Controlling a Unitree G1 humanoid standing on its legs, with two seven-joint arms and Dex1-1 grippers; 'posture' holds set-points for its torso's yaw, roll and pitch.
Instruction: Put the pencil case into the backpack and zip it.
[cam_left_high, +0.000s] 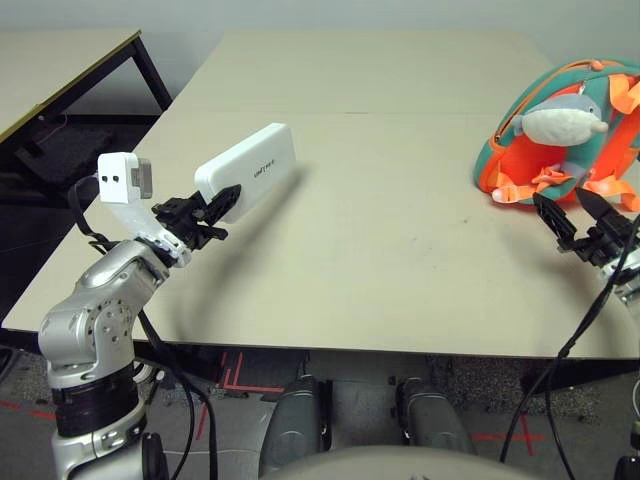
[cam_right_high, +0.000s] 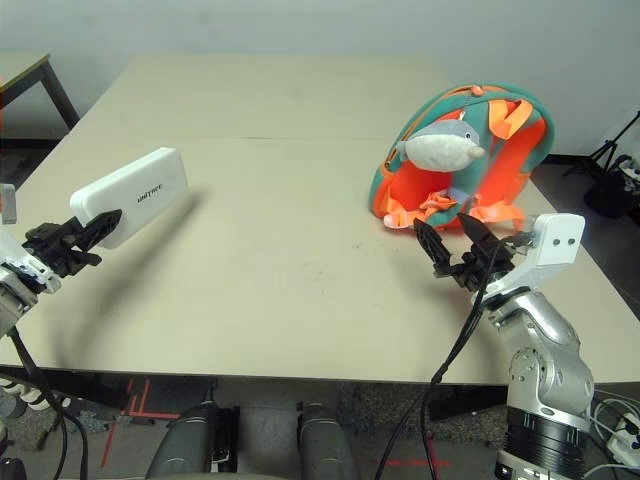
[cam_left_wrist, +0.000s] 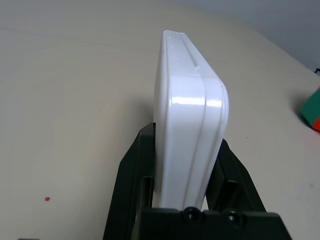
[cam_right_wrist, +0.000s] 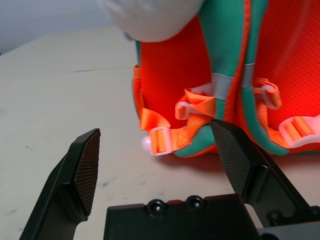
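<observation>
Case up on the left, bag waiting off to the right!

The left pincer (cam_left_high: 207, 215) is clamped on one short end of the pencil case (cam_left_high: 246, 170), its long axis running forward and up, clear of the surface (cam_left_high: 380, 250). The backpack (cam_right_high: 462, 160) lies well across to its right, just ahead of the right pincer (cam_right_high: 452, 245), jaws wide apart and empty, the nearer arm.

pencil case (cam_left_wrist: 192, 120): hard white plastic, smooth and glossy, with bright highlights along its rounded edge
backpack (cam_right_wrist: 280, 75): orange woven mesh cloth, teal fabric trim, orange webbing straps
plush animal (cam_right_high: 440, 147): soft grey-and-white fuzzy cloth
table (cam_left_high: 400, 260): beige, matt, smooth
fingers (cam_right_wrist: 87, 165): black plastic, finely ribbed pads
</observation>
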